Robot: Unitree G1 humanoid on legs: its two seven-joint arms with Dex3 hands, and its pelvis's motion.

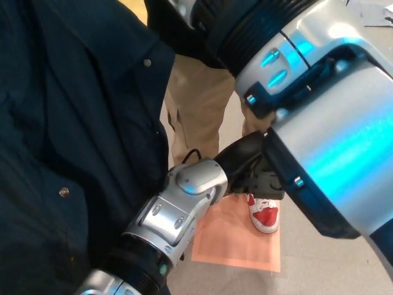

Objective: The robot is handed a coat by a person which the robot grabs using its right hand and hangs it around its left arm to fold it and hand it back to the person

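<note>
Coat point(73, 123) fills left; right arm point(344, 141) overlaps trousers point(202, 104); left arm overlaps shoe point(265, 215), perhaps mat point(236, 243).

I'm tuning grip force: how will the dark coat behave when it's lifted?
Likely floppy: the coat lies in soft folds and creases rather than holding a shape. Probably fairly heavy for cloth, since the fabric looks thick and carries metal snaps. It may sag wherever it is unsupported.

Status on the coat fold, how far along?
Done: coat is with the robot, hanging at its left arm. In hand: right arm reaches across above it; grip not visible. Left: handing it back; the person's legs stand in front.
</note>
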